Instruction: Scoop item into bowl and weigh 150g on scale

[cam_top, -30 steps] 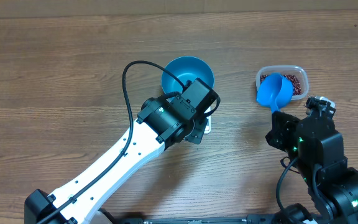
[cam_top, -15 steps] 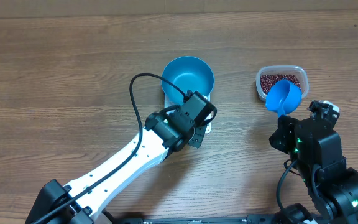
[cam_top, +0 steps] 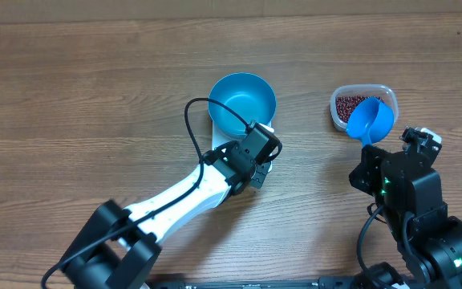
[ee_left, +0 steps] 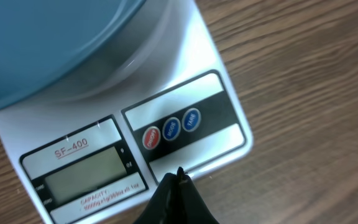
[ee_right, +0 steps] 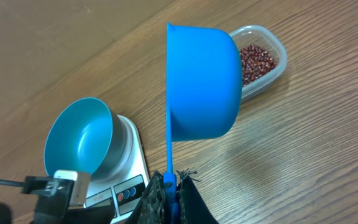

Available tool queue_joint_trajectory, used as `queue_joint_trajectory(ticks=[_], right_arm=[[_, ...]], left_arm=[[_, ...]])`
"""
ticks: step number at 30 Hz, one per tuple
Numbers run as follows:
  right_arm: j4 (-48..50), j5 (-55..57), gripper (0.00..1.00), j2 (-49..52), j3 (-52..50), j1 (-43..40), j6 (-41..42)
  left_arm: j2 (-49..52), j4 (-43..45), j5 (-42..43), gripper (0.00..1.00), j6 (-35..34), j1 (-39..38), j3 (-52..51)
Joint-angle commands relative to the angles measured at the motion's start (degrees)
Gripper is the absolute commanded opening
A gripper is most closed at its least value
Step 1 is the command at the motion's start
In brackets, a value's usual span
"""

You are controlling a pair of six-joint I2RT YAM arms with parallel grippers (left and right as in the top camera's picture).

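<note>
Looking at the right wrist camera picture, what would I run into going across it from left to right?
bright blue bowl → blue measuring scoop → clear tub holding the red-brown beans

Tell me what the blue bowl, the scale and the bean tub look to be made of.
Bowl: probably plastic, smooth and semi-gloss, with even blue colour and soft highlights.
Scale: likely glossy white plastic, since the bowl reflects in it.
Tub: clear plastic, since the beans show through its wall.
</note>
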Motion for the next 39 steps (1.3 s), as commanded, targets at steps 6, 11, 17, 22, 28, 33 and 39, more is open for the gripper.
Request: queue_joint_trajectory(ticks=[6, 11, 17, 22, 28, 33, 39], right_arm=[[0.52, 2.91, 0.04, -0.61, 1.81, 0.22, -0.24], [0.57, 2.91, 0.04, -0.61, 1.81, 0.22, -0.24], [0.52, 2.95, 0.04, -0.61, 1.81, 0.22, -0.24], [0.55, 3.56, 0.04, -0.61, 1.81, 0.22, -0.22], [0.57, 3.58, 0.04, -0.61, 1.81, 0.22, -0.24], [0.55, 3.58, 0.04, -0.61, 1.81, 0.22, -0.22], [0.52, 3.56, 0.04, -0.61, 1.81, 0.22, -0.24]], left_arm=[[4.07, 1.99, -0.85, 0.04, 1.97, 1.53, -0.33], [4.63, 3.76, -1.51, 0.04, 2.01, 1.53, -0.35], [6.88, 5.46, -2.1, 0.04, 2.6, 1.55, -0.33], [6.86, 5.53, -2.51, 0.04, 2.38, 1.88, -0.33], [6.88, 6.71, -2.49, 0.04, 2.36, 2.29, -0.33], [6.88, 7.08, -2.49, 0.04, 2.36, 2.27, -0.33], [7.3, 7.21, -2.49, 0.04, 2.36, 2.27, -0.35]])
